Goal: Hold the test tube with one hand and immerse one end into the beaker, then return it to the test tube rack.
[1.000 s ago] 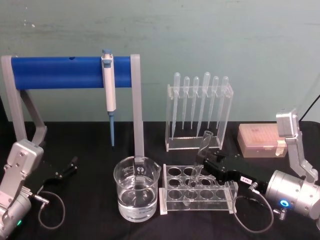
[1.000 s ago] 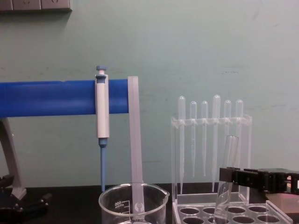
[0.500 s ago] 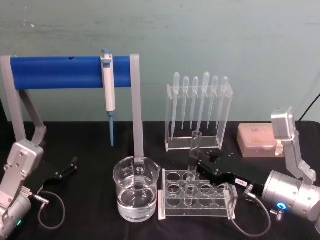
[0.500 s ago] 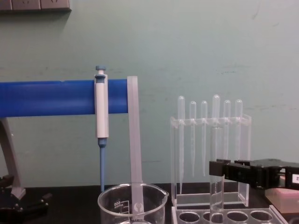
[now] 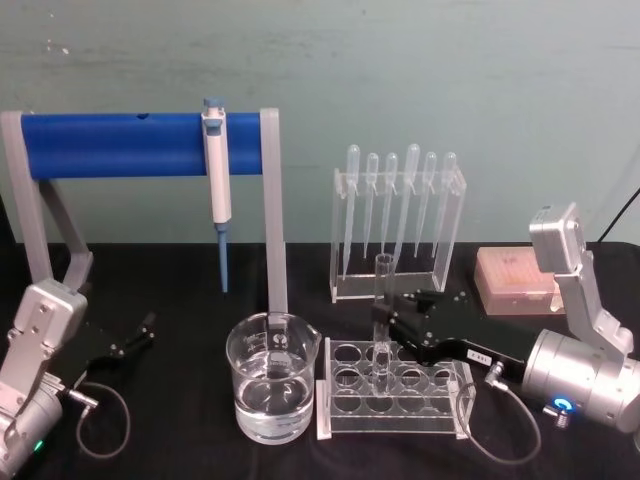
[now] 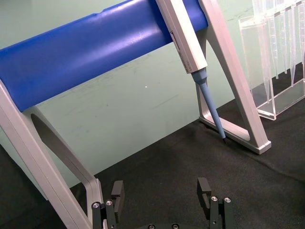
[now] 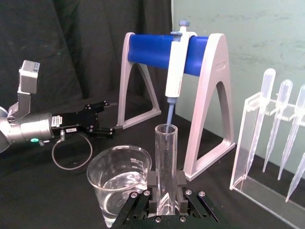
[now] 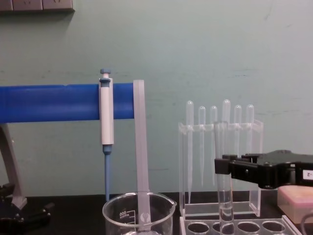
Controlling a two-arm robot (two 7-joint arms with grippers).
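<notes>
Clamped upright in the closed black fingers of the right gripper (image 5: 385, 325), reaching in from the table's right edge: the test tube (image 5: 381, 285), gripped at about mid-length, rim well above the fingers, rounded end down inside the test tube rack (image 5: 326, 405) near the front edge of the black table (image 5: 180, 300), in the second column of openings from the rack's left end. Just beside the rack on its left, the beaker (image 5: 272, 375), partly filled with clear liquid. Well apart, near the table's left edge, the left gripper (image 5: 140, 335), parked with fingers spread wide and holding nothing. Along the back edge, the blue stand (image 5: 120, 143) with the hanging pipettor (image 5: 217, 180), the clear pipette holder (image 5: 400, 225) and, toward the right, a pink box (image 5: 515, 280). Against a second ago: tube no longer leaning with its rim toward the right, now straightened to vertical. Against half a second ago: tube and right gripper both higher in the chest view, rim about level with the pipette holder's top bar, lower end still within the rack. Beaker and left gripper unchanged.
</notes>
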